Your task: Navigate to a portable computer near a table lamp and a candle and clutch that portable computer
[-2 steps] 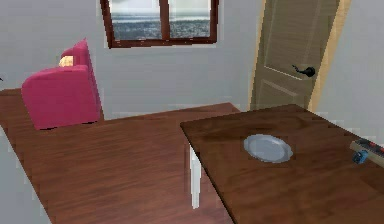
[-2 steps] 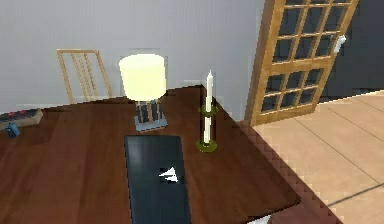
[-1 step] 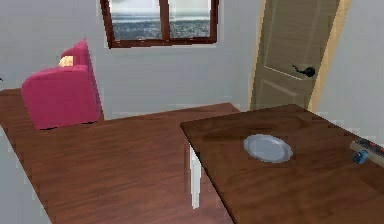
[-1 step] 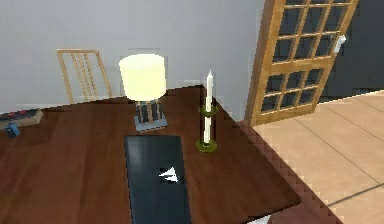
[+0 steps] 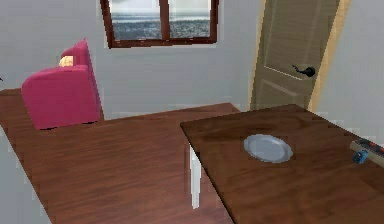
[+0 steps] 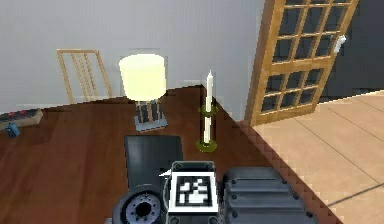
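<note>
Dark laptop [image 6: 152, 155] lies on the table [image 6: 70, 135] just before the lamp [image 6: 143, 80], candle [image 6: 208, 105] beside the lamp: approach judged done. Gripper [image 6: 150, 192] by the laptop; whether it holds anything cannot be told.

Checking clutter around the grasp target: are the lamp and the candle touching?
Apart. The arm side view shows bare table between the lamp and the candle; their bases stand clear of each other.

Dark ribbed arm [image 6: 262, 195]; white square marker [image 6: 196, 192], black marks; dark round pincer [image 6: 138, 208].
</note>
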Robot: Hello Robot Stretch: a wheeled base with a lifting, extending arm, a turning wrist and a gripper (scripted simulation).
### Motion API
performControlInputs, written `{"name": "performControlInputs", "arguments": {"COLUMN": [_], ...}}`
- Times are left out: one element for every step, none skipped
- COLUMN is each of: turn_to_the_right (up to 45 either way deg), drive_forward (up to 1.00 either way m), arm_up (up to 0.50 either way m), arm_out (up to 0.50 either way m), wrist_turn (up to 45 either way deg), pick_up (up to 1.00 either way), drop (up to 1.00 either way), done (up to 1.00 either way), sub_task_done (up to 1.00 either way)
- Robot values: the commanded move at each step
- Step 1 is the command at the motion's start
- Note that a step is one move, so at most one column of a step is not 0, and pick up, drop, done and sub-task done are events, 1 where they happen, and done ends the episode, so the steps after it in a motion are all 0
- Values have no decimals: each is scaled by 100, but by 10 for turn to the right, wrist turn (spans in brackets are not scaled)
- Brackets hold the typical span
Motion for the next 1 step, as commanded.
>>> {"name": "performControlInputs", "arguments": {"turn_to_the_right": [0], "drive_forward": [0], "arm_up": [0], "arm_out": [0], "wrist_turn": [450], "pick_up": [0], "drop": [0], "done": [0], "sub_task_done": [0]}}
